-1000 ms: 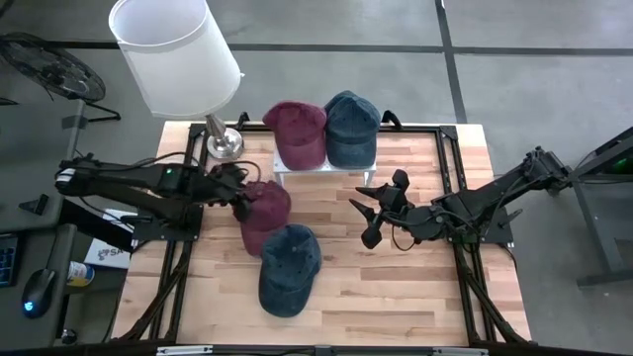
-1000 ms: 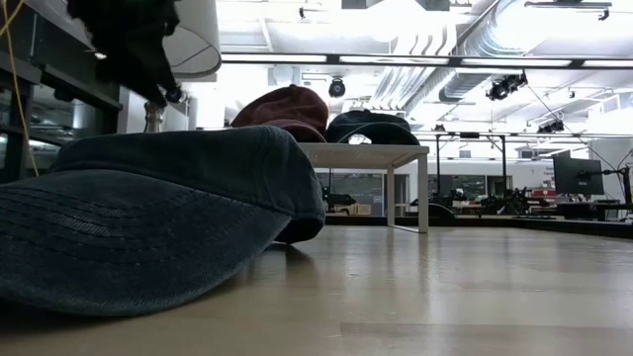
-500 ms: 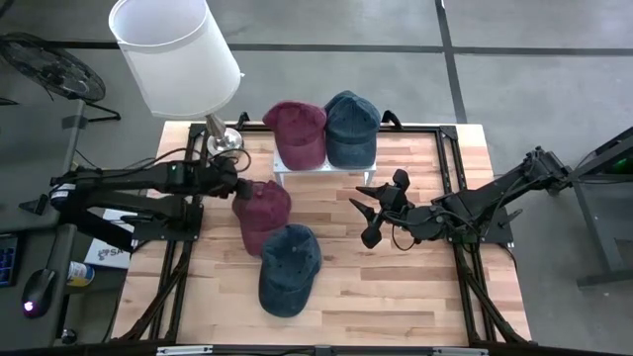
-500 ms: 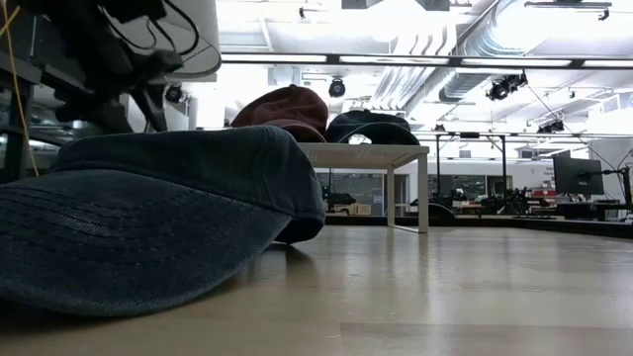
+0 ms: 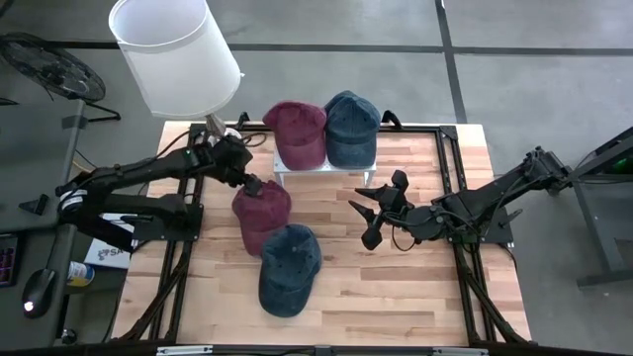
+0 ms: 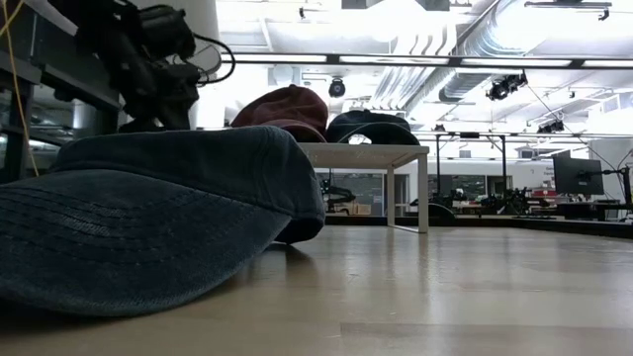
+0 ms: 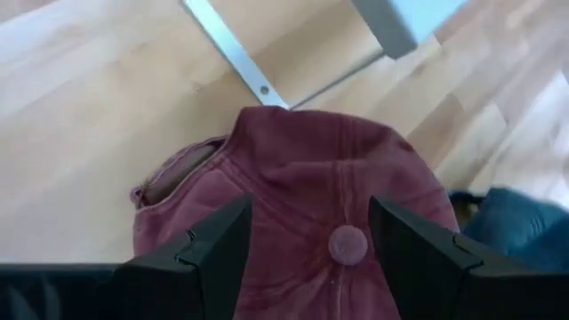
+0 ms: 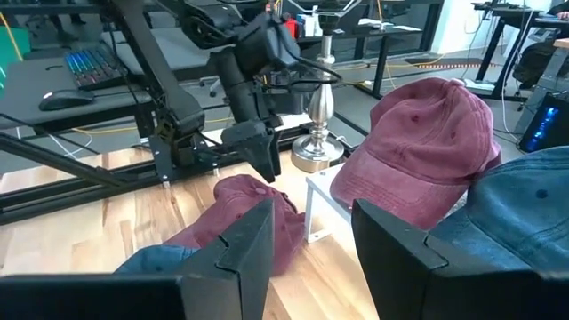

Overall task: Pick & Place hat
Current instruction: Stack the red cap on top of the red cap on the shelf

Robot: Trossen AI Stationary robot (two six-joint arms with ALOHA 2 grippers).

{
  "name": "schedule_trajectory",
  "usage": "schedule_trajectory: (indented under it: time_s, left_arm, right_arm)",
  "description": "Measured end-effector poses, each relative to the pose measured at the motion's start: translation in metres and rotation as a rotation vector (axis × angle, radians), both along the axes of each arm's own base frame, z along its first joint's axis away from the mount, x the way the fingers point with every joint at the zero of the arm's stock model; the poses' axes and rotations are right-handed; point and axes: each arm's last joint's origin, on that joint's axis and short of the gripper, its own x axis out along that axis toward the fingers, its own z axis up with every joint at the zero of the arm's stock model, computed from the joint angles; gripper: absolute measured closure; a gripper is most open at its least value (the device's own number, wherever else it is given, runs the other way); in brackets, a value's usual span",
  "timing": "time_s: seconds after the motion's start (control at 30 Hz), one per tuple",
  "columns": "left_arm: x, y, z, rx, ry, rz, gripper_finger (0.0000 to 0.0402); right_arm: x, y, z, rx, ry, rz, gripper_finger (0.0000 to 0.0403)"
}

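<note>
left end effector (image 5: pixel 249 184): fingers spread, poised over the crown of the red hat (image 5: pixel 261 213) | red hat: flat on worktop (image 5: pixel 415 287), beside blue hat (image 5: pixel 288 268) | right end effector (image 5: pixel 368 212): spread, idle mid-worktop

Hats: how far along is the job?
Done: a maroon hat and a blue hat sit on the white stand. In hand: the open left gripper hovers over the maroon table hat, not gripping. Left: that and the blue table hat. The right gripper waits.
</note>
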Motion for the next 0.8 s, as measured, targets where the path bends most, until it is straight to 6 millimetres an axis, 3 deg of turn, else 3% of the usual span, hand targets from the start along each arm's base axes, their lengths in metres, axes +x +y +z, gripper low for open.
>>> schedule_trajectory:
  time_s: [0.47, 0.8]
  left_arm:
    - [0.002, 0.015, -0.012, 0.003, -0.044, -0.361, 0.0177]
    - [0.008, 0.019, -0.025, -0.03, 0.0, -0.394, 0.0177]
  right_arm:
    - [0.0, 0.0, -0.001, 0.003, 0.01, 0.021, 0.0256]
    - [0.0, 0.0, -0.001, 0.002, 0.01, 0.017, 0.0256]
